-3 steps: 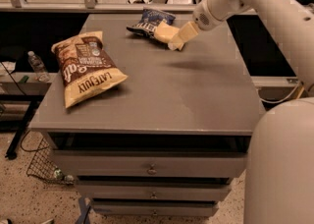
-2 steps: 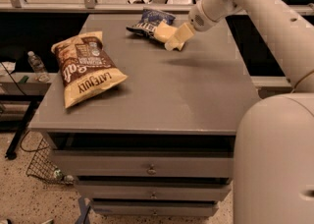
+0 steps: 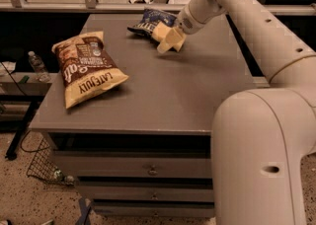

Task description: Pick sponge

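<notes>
The sponge (image 3: 159, 31) is a small pale yellow block lying at the back of the grey table (image 3: 163, 95), against the near edge of a small dark blue snack bag (image 3: 152, 20). My gripper (image 3: 172, 44) reaches in from the upper right on the white arm (image 3: 232, 2) and sits right at the sponge's near right side, low over the table top. The gripper's pale parts blend with the sponge, so I cannot tell where one ends and the other begins.
A large tan-and-brown chip bag (image 3: 88, 67) lies on the table's left side. The table has drawers (image 3: 150, 169) below its front edge. My white base (image 3: 261, 160) fills the lower right. A water bottle (image 3: 37, 66) and a wire basket (image 3: 47, 169) are off to the left.
The gripper has shifted slightly left, closer to the sponge and the blue bag. The sponge and both bags have not moved.
</notes>
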Controlling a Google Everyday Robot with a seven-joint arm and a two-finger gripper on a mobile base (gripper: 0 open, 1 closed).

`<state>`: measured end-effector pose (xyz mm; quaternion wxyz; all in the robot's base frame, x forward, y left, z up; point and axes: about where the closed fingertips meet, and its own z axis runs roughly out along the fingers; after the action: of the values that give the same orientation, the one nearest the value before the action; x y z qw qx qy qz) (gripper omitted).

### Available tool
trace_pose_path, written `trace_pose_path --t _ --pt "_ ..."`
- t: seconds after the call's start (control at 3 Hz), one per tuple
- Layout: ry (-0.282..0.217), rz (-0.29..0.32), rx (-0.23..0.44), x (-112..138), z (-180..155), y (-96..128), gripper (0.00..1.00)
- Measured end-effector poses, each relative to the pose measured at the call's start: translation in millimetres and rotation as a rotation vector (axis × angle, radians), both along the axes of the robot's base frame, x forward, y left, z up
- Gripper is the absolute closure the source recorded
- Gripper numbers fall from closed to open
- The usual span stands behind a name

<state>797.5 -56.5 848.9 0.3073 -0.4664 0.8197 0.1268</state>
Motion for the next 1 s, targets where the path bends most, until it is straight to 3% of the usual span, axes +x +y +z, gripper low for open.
trace_pose_path --t 0.33,0.67,1.0 --pt "0.009 0.028 -0.007 1.3 -2.0 8.2 0.47" --pt "-0.046 0.038 0.015 -1.2 22.7 2.7 0.76" --pt "-0.149 0.030 0.019 -21.6 67.8 -22.5 0.98"
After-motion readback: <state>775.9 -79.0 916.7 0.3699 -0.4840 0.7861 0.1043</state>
